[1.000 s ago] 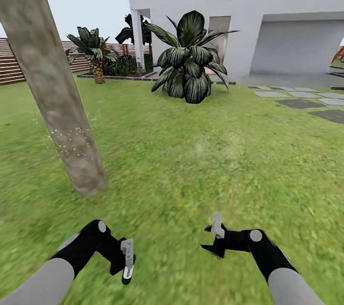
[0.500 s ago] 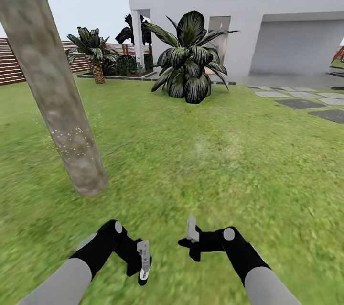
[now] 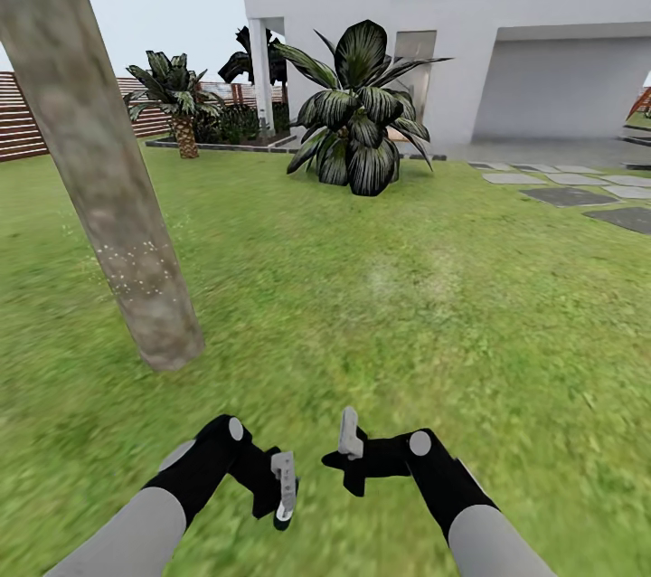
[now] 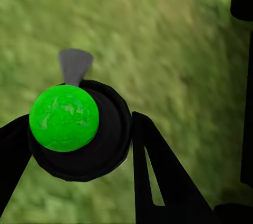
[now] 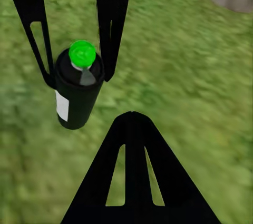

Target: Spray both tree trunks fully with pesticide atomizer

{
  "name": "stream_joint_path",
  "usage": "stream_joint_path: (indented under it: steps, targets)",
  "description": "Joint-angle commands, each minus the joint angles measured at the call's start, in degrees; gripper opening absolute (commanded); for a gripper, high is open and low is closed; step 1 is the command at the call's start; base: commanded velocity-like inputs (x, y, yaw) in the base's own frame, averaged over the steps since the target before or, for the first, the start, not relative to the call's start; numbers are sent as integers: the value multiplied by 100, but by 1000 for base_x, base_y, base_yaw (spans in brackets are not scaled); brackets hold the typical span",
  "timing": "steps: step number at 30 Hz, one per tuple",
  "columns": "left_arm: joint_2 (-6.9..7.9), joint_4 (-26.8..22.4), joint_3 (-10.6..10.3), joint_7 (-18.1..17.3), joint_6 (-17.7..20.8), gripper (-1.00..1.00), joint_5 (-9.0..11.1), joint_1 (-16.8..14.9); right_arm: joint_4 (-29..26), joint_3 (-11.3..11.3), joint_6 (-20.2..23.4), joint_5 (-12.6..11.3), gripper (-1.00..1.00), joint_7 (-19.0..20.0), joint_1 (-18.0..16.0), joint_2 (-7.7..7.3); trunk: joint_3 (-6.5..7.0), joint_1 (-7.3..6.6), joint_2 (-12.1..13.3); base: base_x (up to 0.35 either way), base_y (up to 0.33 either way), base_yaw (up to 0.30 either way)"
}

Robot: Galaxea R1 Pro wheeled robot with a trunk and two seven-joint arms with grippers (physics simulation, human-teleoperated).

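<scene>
Head view, both arms low over the grass [image 3: 380, 306], left gripper [image 3: 284, 487] closed around the green-capped black atomizer [image 4: 64, 118], right gripper [image 3: 348, 437] closed and empty just beside it, white specks [image 3: 136, 265] on the tree trunk [image 3: 95, 152] ahead-left.

We find no readable text, number, brand or sign anywhere. The black pesticide atomizer [image 5: 78, 95] carries a white label patch on its side, seen from the right wrist, but it is blank at this sharpness. The white house [image 3: 470, 7] wall and windows bear no lettering we can make out.
</scene>
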Motion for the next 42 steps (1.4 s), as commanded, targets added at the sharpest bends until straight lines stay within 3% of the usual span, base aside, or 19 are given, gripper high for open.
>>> stream_joint_path:
  steps: [1, 10, 14, 30, 42]
  targets:
    - [-1, -18, 4, -20, 55, -100, 0, -2, -2, -46, -32, 48, -100, 30, -4, 16, -6, -1, -2, 0, 0, 0]
    - [-216, -36, 44, 152, 46, -100, 30, -7, 6, -45, -35, 48, -100, 22, -4, 57, -6, -1, -2, 0, 0, 0]
    - [-289, -33, 40, 321, 46, -100, 206, -10, 11, -45, -35, 50, -100, 22, -4, 57, -6, -1, -2, 0, 0, 0]
    - [-394, -33, 39, 345, 46, -100, 277, -37, 7, -45, -35, 56, -100, 22, -4, 57, -6, -1, -2, 0, 0, 0]
    - [-350, 5, 32, 351, 48, -100, 254, -31, 3, -45, -35, 57, -100, 22, -4, 57, -6, -1, -2, 0, 0, 0]
